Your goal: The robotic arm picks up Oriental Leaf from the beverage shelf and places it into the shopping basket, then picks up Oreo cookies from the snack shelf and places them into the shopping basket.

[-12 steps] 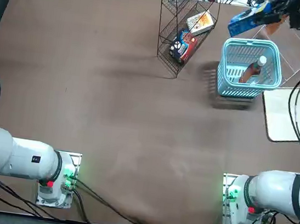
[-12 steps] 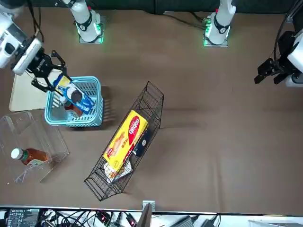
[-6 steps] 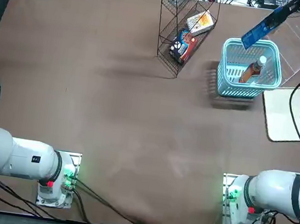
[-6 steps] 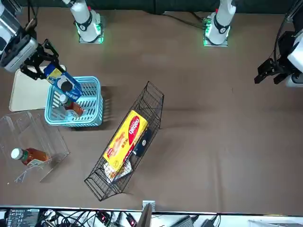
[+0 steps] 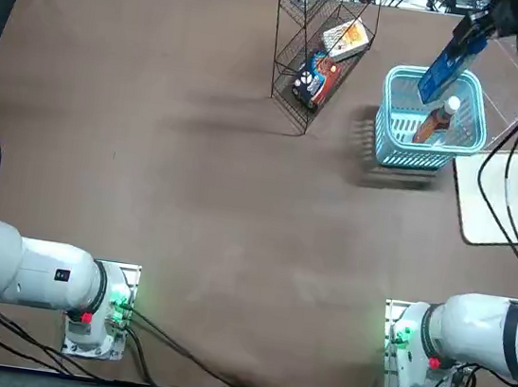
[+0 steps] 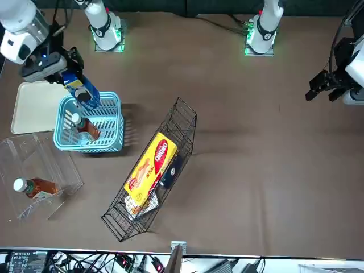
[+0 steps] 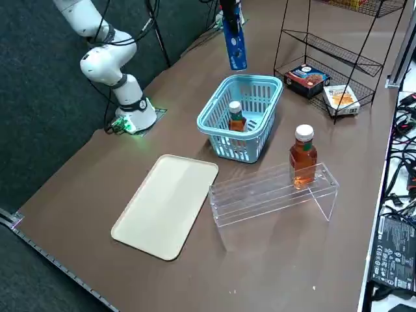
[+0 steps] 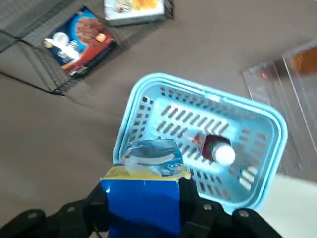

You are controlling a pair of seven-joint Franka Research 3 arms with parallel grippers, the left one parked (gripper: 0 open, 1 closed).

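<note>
In the top view, the claw [image 5: 473, 33] is in the upper right, pinching the blue cookie pack [image 5: 444, 76] near the basket [image 5: 422, 164]. The tea bottle [image 5: 435, 121] lies inside the basket, so that part is done. Only releasing the cookies into the basket seems left.

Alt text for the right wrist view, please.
Right gripper, jaws shut on the blue Oreo pack, over one end of the turquoise basket, where a white-capped tea bottle lies; beyond, snack boxes sit on the black wire rack.
</note>
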